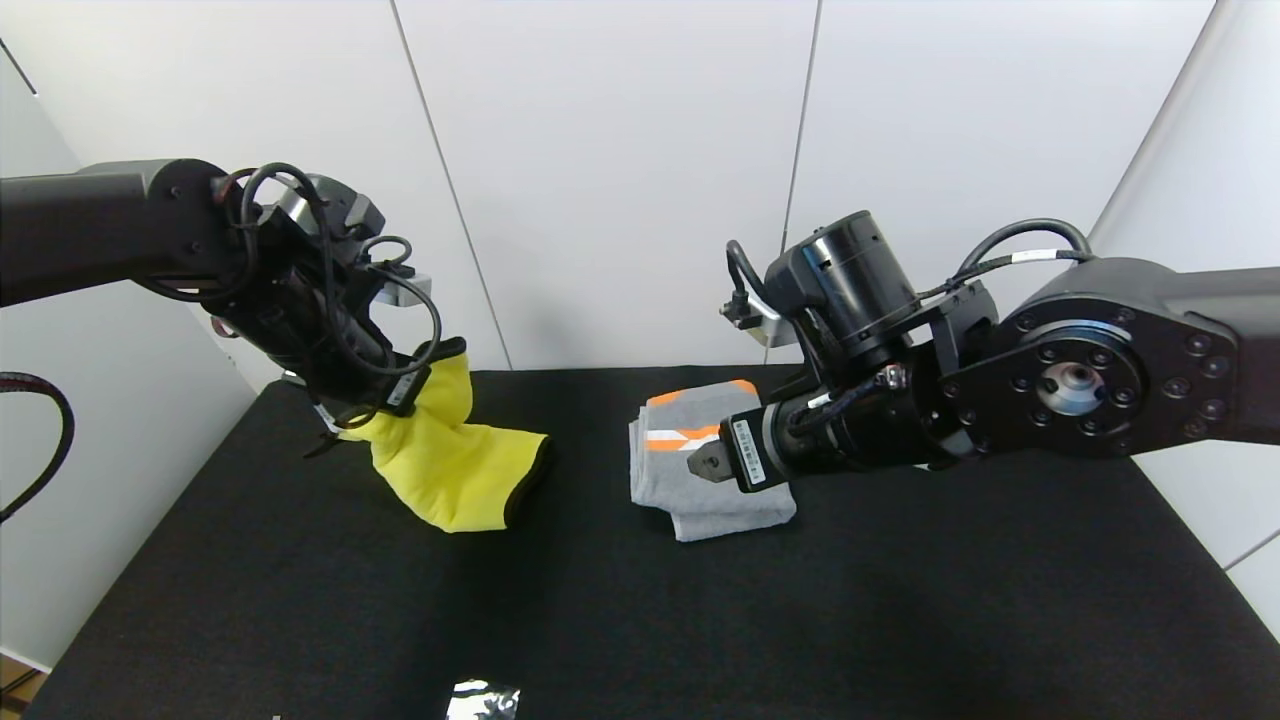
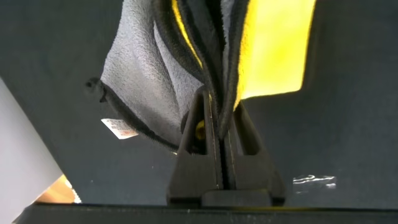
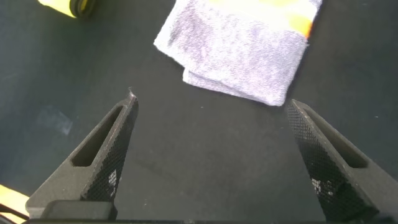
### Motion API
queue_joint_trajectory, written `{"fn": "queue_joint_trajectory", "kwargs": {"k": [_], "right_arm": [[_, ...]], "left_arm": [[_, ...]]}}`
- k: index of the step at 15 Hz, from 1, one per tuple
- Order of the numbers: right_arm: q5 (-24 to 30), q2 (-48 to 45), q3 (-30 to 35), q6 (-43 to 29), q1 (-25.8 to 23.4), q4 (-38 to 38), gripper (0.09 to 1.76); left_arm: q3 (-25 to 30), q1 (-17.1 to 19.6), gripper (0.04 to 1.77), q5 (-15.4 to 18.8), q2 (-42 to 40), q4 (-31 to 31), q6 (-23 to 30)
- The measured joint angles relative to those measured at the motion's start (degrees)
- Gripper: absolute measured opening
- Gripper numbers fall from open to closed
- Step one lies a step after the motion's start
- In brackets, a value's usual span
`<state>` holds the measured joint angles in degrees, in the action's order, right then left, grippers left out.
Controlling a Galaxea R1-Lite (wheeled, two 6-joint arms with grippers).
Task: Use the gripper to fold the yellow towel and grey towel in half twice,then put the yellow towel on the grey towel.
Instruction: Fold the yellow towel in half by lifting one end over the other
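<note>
Above the black table [image 1: 300, 600], seen from the head camera, the left gripper [image 1: 375, 410] pinches the upper edge of the yellow towel [image 1: 455, 470], which hangs down from it with its lower end trailing on the cloth-covered surface. Off to that gripper's inner side, well apart from the yellow one, the grey towel [image 1: 690, 470] lies folded into a compact block, orange band up. The right gripper [image 1: 712, 462] waits well above the table near the grey towel, holding nothing.

From the left wrist, the fingers [image 2: 199, 146] are pressed together on several gathered layers of the yellow towel [image 2: 273, 56]; dark trim and a small white label show beside the pinch.

From the right wrist, the fingers [image 3: 102, 155] stand spread wide, with the grey towel [image 3: 239, 53] lying just beyond their tips and a scrap of the yellow towel [image 3: 65, 5] farther off.

The yellow towel hangs loose, not yet folded, so the step in hand seems to be laying it back down on the left, apart from the grey towel. To do it well, leave the trailing end resting on the table while laying the held edge over, keep the pinch firm so the layers do not slip apart, lower it onto the table on the left, and keep the right arm out of the way.
</note>
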<state>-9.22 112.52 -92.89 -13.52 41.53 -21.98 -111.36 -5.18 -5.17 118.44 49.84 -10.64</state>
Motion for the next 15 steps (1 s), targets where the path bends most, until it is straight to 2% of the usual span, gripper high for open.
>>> {"fn": "queue_joint_trajectory", "kwargs": {"k": [5,15], "right_arm": [[0.1,0.0,-0.1,0.0,-0.3,0.0,1.71],[0.1,0.0,0.0,0.0,-0.4,0.0,1.71]], "left_arm": [[1.3,-2.1,0.13,-2.0,0.5,0.0,-0.2],[3.5,-5.4,0.13,-2.7,2.3,-0.7,0.4]]}}
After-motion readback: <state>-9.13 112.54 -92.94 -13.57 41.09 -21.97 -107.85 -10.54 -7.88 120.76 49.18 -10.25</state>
